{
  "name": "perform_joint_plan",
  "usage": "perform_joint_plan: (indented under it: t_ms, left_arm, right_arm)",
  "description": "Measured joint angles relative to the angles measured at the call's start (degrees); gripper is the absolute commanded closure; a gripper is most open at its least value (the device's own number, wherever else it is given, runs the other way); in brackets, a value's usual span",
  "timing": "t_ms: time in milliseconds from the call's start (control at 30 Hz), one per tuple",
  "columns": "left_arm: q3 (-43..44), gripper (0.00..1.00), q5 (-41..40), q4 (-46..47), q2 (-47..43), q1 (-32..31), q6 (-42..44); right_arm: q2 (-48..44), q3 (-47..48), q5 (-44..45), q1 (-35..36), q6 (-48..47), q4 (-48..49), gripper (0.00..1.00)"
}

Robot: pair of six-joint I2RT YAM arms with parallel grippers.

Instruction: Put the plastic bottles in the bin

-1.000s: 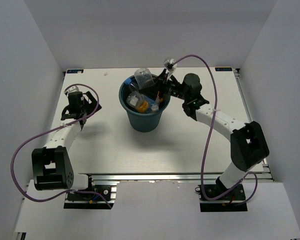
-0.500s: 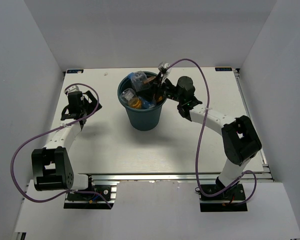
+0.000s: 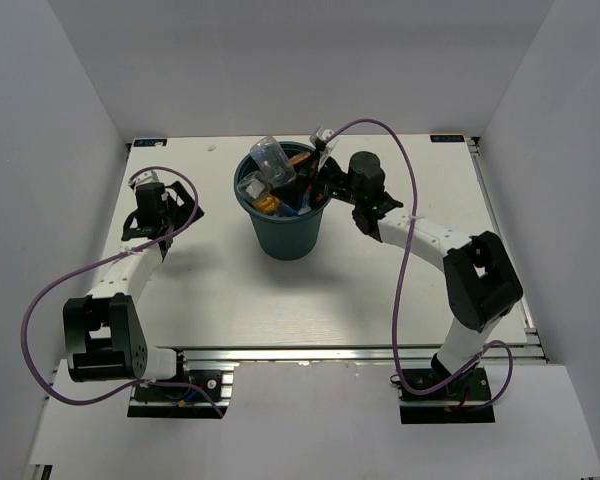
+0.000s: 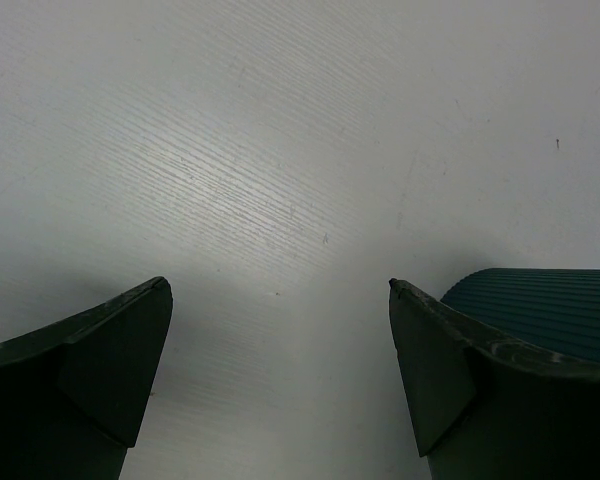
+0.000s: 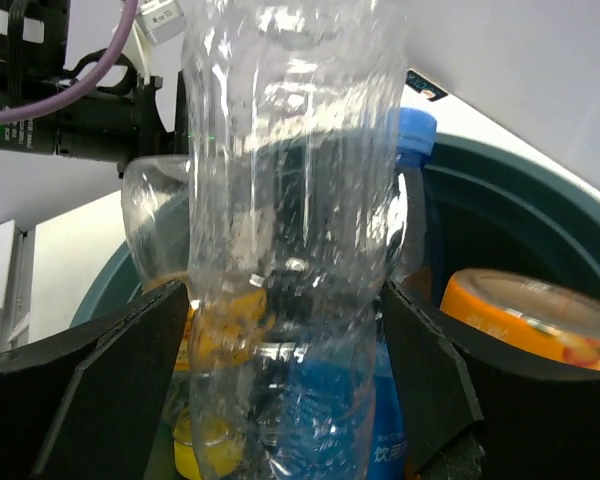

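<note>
Dropping the last bottle into the bin looks like the step in hand. By the left edge of the counter (image 3: 230, 290), the left gripper (image 4: 278, 285) hangs low over bare surface, its jaws spread wide and holding nothing. A patch of the bin's ribbed wall shows just past its right finger.

The bin (image 3: 288, 240) stands near the middle of the far edge. Orange bottles (image 5: 525, 315) and a blue-labelled bottle (image 5: 330, 420) already lie inside it. The clear bottle (image 3: 271, 160) stands up out of that pile, with its lower end below the rim and its upper part poking above it. I see no bottle on the counter outside the bin, so I judge the task close to done.

At the bin's right rim, the right gripper (image 3: 315, 178) reaches in over the edge. Its jaws stand wide on either side of the clear bottle. The bottle's walls are not pinched in, so I take it to be loose rather than gripped. Whether the pads are grazing it I cannot tell.

The next move calls for drawing the right gripper straight back and up, without snagging the bottle. The bottle sits high on the heap, and a nudge could tip it over the rim.
</note>
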Motion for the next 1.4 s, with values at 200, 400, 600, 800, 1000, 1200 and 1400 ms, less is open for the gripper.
perform_joint_plan:
  t_ms: [200, 400, 600, 800, 1000, 1200, 1400]
  left_arm:
    - [0.0, 0.02, 0.0, 0.0, -0.2, 0.0, 0.0]
    - [0.0, 0.02, 0.0, 0.0, -0.5, 0.0, 0.0]
    - [0.0, 0.02, 0.0, 0.0, -0.7, 0.0, 0.0]
    - [0.0, 0.02, -0.9, -0.1, -1.3, 0.0, 0.2]
    - [-0.4, 0.02, -4.1, 0.0, -3.5, 0.0, 0.6]
    - [-1.4, 0.02, -4.6, 0.0, -3.7, 0.0, -0.6]
    - [-3.6, 0.02, -5.7, 0.0, -4.6, 0.0, -4.2]
  right_arm:
    - [-2.1, 3.0, 0.1, 0.0, -1.4, -2.7, 0.11]
    - [-4.9, 5.7, -0.1, 0.0, -2.8, -4.0, 0.11]
    - [-5.6, 12.5, 0.0, -0.3, -3.9, -8.7, 0.11]
    - [-11.5, 11.3, 2.6, -4.9, -1.0, -13.5, 0.11]
    - [-26.0, -9.0, 7.6, -19.9, 4.0, -13.9, 0.11]
    - [-34.7, -30.0, 18.4, -20.6, 4.0, -15.8, 0.11]
    - [-34.4, -37.0, 25.0, -20.5, 5.1, -17.1, 0.11]
